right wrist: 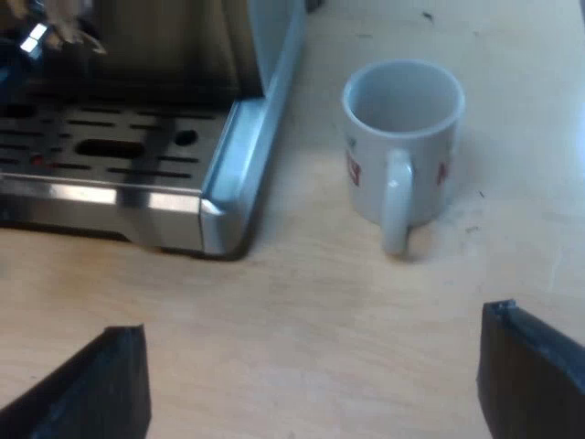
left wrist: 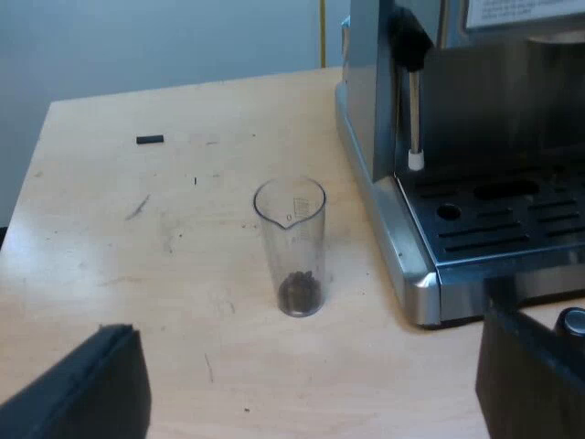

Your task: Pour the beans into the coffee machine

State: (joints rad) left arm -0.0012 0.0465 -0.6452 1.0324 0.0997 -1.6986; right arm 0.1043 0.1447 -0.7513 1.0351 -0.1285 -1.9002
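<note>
A clear measuring glass point(left wrist: 291, 247) stands upright on the wooden table point(left wrist: 119, 238), beside the espresso machine's point(left wrist: 475, 183) drip tray corner. A small heap of dark beans point(left wrist: 298, 293) lies at its bottom. My left gripper point(left wrist: 315, 389) is open, its two black fingers wide apart, a short way short of the glass and holding nothing. My right gripper point(right wrist: 315, 389) is open too, hovering over bare table near the machine's point(right wrist: 137, 137) tray corner and a white mug point(right wrist: 402, 142).
The machine's steam wand point(left wrist: 414, 110) hangs over the slotted drip tray point(left wrist: 512, 219). A small black piece point(left wrist: 150, 140) lies on the table far beyond the glass. The white mug stands upright with its handle toward my right gripper.
</note>
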